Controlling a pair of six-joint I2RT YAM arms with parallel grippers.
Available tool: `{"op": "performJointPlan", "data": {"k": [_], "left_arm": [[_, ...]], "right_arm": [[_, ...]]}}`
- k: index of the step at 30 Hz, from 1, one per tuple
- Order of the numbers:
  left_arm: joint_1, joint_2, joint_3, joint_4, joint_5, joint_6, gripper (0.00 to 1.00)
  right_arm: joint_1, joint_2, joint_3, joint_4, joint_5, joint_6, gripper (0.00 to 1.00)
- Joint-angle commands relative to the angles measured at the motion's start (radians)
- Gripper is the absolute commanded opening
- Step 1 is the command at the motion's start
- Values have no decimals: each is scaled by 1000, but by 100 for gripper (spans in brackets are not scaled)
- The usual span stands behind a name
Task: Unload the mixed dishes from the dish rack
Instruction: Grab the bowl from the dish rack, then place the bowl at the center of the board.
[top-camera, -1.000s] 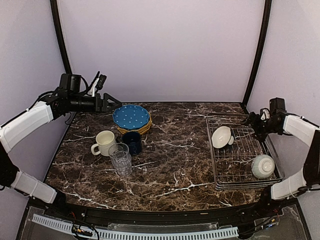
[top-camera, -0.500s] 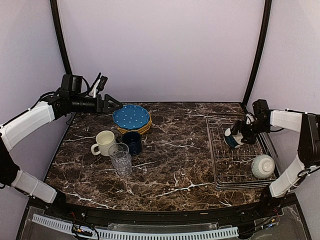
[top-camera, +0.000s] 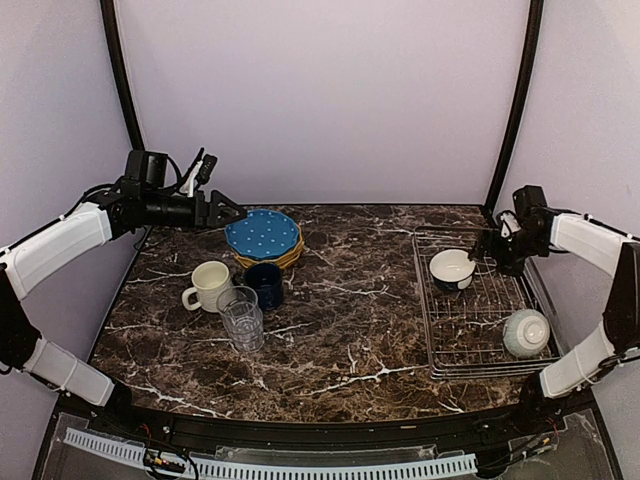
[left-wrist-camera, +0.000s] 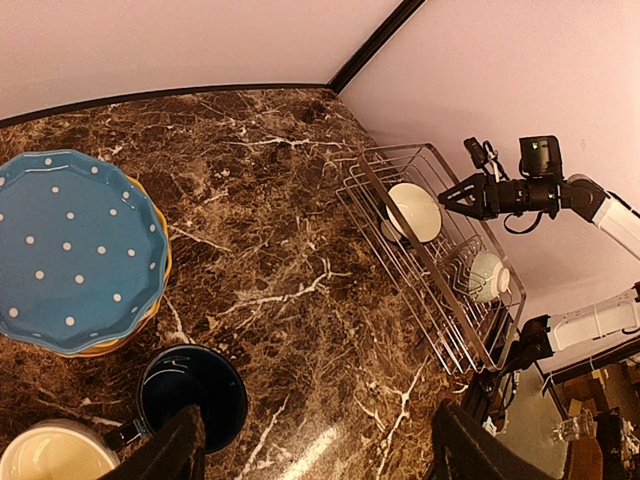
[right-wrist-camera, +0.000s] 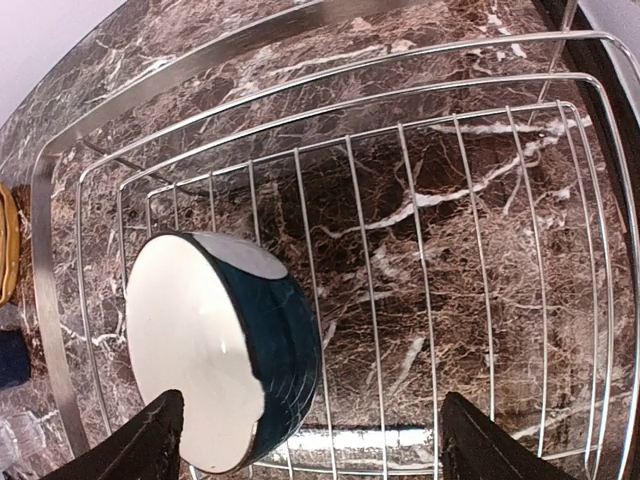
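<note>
- Top view: your left gripper (top-camera: 232, 211) hangs released and empty over the far left of the worktop (top-camera: 350, 300), just beside the blue white-dotted plate (top-camera: 262, 232).
- That plate tops a stack, with a yellow plate (top-camera: 290, 258) showing under its edge. In front stand the cream mug (top-camera: 208, 285), dark blue cup (top-camera: 265, 283) and clear glass tumbler (top-camera: 241, 318), close together on the worktop and well apart from the rack.
- The dish rack (top-camera: 424, 310) lies at the right side and holds two dishes. A teal-and-white bowl (top-camera: 452, 268) sits in its far left part, an overturned bowl (top-camera: 526, 332) in its near right corner.
- Your right gripper (top-camera: 482, 250) is over the rack's far end, just beside the teal-and-white bowl.
- Left wrist view: your left gripper's fingers (left-wrist-camera: 175, 450) stand wide apart with only worktop between them. The dotted plate, cup and mug rim lie below. Across the worktop the right gripper points at the bowl, fingers parted.
- Right wrist view: your right gripper (right-wrist-camera: 312, 410) is released, grasping nothing. The teal-and-white bowl (right-wrist-camera: 200, 360) lies tilted on the rack wires (right-wrist-camera: 400, 200), its white inside toward the camera, close by the left finger. You cannot tell whether they touch.
</note>
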Motion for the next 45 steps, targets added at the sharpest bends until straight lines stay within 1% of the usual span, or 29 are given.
{"op": "performJointPlan", "data": {"k": [1,3,4,6,8,9,11,12,15,19,20,24,27,30,33,39,41,45], "left_arm": [[-3,-4,-19,13,22,-6,77],[-3,-4,-19,15,23,-5,77],[-3,-5,-19,15,23,-5,77],[-3,-5,-19,16,24,-4,77],[-3,-5,-19,14,22,-4,77],[-3,-6,-19,14,23,-4,78],[-3,-6,-19,13,23,-3,78],[-3,-6,-19,13,22,-3,78],[-3,-4,-20,13,22,-4,78],[-3,-2,-18,13,24,-5,78],[-3,-3,-18,13,24,-5,78],[-3,-4,-20,13,23,-5,78],[-3,-6,-20,15,22,-5,78],[-3,-9,-20,15,18,-6,78],[-3,-13,-21,16,11,-6,78],[-3,-22,-26,16,-13,0,78],[-3,-24,-26,15,-16,1,78],[-3,-24,-27,16,-17,-1,78]], "right_arm": [[7,54,10,-12,62,-5,83],[11,87,7,21,28,8,79],[12,102,9,35,22,15,79],[59,133,19,50,38,24,78],[73,173,35,44,72,29,71],[75,192,41,40,94,33,63],[80,212,42,39,136,41,44],[83,218,40,43,147,45,37],[89,216,45,48,161,58,20],[91,179,63,41,203,67,1],[91,167,69,38,209,68,0],[93,99,92,27,240,75,0],[104,26,116,32,236,73,0],[160,-41,154,59,224,64,0],[248,-50,222,63,217,58,0],[473,108,423,-4,301,18,0],[566,184,487,-14,346,5,0],[686,362,622,-41,375,-21,0]]}}
